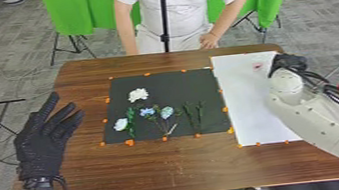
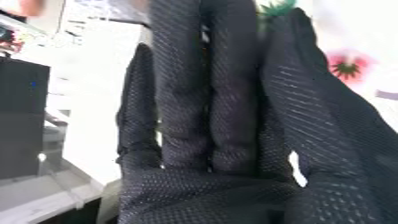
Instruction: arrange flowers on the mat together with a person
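Five blooms were identified on two mats. The black mat (image 1: 166, 80), at the centre of the frame, held four: one upper white flower (image 1: 138, 94) in its upper left part, one lower white flower (image 1: 120, 124) near its left edge, and two pale blue flowers (image 1: 147, 111) side by side near its middle. One leafy green stem (image 1: 132, 128) stood just beside the lower white flower. Two green sprigs (image 1: 200, 116) lay next to each other in the right half of this mat.

The white mat (image 1: 248, 110), one in number, was positioned just beside it, right of centre. It carried one pink flower (image 1: 258, 66) near its upper end. Several orange tabs (image 1: 130, 143) lined the edges of both mats.

The right hand (image 1: 290, 64) was located at the upper right of the frame, near the pink flower. In the right wrist view the fingers of the right hand (image 2: 213, 195) were extended. One green piece (image 2: 275, 7) showed by the fingertips; contact could not be confirmed.

The left hand (image 1: 42, 145) was located at the left of the frame, apart from the black mat, released, fingers straight and spread.

One brown table (image 1: 93, 175) supported both mats. Green cloth (image 1: 69, 12) hung beyond it, at the top.
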You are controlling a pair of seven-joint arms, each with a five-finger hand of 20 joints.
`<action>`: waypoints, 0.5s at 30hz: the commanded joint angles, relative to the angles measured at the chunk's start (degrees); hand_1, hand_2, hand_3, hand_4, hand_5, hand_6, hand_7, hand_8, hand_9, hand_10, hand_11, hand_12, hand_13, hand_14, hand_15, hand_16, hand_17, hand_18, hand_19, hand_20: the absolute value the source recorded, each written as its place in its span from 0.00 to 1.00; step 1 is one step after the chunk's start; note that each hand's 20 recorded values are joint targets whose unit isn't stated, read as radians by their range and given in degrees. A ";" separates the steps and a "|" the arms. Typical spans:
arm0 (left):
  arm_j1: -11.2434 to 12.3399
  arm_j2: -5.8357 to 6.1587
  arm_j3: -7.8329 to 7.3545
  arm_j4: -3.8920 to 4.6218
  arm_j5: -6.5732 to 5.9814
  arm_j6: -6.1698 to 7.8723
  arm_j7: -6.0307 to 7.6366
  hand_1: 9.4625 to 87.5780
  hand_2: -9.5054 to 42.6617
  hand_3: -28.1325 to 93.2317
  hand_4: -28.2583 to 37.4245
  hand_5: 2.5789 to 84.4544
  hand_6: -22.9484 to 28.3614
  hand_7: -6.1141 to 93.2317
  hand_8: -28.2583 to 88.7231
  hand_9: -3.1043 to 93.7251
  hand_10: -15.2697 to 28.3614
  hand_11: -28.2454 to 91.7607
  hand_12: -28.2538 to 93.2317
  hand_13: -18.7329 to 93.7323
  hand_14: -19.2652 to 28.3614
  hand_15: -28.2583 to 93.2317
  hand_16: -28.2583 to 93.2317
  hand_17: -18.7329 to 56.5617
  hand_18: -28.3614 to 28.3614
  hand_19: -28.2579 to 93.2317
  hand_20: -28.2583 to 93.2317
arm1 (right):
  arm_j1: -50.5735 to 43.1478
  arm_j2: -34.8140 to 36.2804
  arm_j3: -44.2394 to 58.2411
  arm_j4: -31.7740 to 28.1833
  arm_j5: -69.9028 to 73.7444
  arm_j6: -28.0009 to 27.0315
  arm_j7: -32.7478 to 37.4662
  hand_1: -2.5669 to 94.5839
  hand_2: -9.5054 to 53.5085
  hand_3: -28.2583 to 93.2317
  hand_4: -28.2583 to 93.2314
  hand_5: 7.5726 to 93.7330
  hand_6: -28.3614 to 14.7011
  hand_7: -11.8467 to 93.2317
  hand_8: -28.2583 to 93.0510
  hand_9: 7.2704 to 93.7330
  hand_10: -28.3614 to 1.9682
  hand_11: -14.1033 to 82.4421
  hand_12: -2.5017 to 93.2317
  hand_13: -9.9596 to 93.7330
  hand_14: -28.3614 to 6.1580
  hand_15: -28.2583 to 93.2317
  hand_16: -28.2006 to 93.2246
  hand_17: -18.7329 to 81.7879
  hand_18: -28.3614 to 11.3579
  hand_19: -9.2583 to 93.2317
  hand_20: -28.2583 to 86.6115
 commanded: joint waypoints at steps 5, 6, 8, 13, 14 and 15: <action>0.97 0.00 -0.08 -0.18 -0.30 -0.10 0.36 0.14 0.36 0.86 0.00 0.38 0.63 0.12 0.18 0.41 0.85 0.42 0.32 0.43 1.00 0.64 0.15 0.21 0.98 0.77 0.34 | -6.53 -0.93 2.43 -13.41 -9.25 14.37 -4.00 0.62 0.00 0.75 0.00 0.94 0.80 0.22 0.21 1.00 0.78 0.31 0.27 0.92 0.75 0.46 0.50 0.44 0.37 0.79 0.29; 0.93 -0.06 -0.13 -0.18 -0.24 -0.18 0.26 0.14 0.36 0.86 0.00 0.38 0.63 0.12 0.18 0.41 0.84 0.42 0.32 0.43 1.00 0.64 0.15 0.21 0.98 0.77 0.34 | -6.54 -1.41 2.12 -14.89 -9.43 14.61 -4.73 0.62 0.00 0.75 0.00 0.94 0.80 0.22 0.21 1.00 0.77 0.31 0.27 0.92 0.74 0.46 0.50 0.44 0.37 0.80 0.29; 0.60 -0.26 -0.13 -0.05 -0.17 -0.24 -0.15 0.14 0.36 0.85 0.00 0.38 0.63 0.12 0.18 0.41 0.84 0.42 0.32 0.43 1.00 0.64 0.15 0.21 0.98 0.77 0.34 | -6.49 -2.82 1.41 -17.25 -8.83 14.72 -6.81 0.62 0.00 0.76 0.00 0.94 0.79 0.22 0.21 1.00 0.77 0.32 0.28 0.92 0.74 0.46 0.50 0.44 0.37 0.80 0.29; 0.05 0.02 0.20 0.05 -0.25 -0.21 -0.10 0.14 0.36 0.86 0.00 0.38 0.63 0.12 0.18 0.41 0.84 0.42 0.32 0.43 1.00 0.64 0.15 0.21 0.97 0.77 0.34 | -6.22 -6.58 -1.24 -19.73 -7.88 11.09 -11.91 0.60 0.00 0.78 0.00 0.94 0.79 0.22 0.21 1.00 0.76 0.31 0.27 0.91 0.74 0.46 0.50 0.43 0.37 0.80 0.28; -0.12 -0.05 0.20 0.12 -0.22 -0.29 -0.36 0.14 0.36 0.85 0.00 0.38 0.63 0.12 0.18 0.41 0.84 0.42 0.32 0.43 1.00 0.64 0.15 0.21 0.97 0.77 0.34 | -6.28 -6.78 -2.31 -20.13 -6.71 11.44 -11.87 0.59 0.00 0.79 0.00 0.94 0.79 0.22 0.22 1.00 0.76 0.31 0.27 0.90 0.73 0.46 0.50 0.42 0.37 0.79 0.28; -0.01 0.08 0.25 0.10 -0.25 -0.19 -0.18 0.14 0.36 0.85 0.00 0.38 0.63 0.12 0.18 0.41 0.84 0.42 0.32 0.43 1.00 0.64 0.15 0.21 0.97 0.77 0.34 | -7.10 -7.51 -2.25 -20.25 -6.99 11.30 -13.11 0.59 0.00 0.79 0.00 0.94 0.78 0.22 0.22 1.00 0.77 0.31 0.28 0.90 0.73 0.46 0.50 0.42 0.37 0.79 0.28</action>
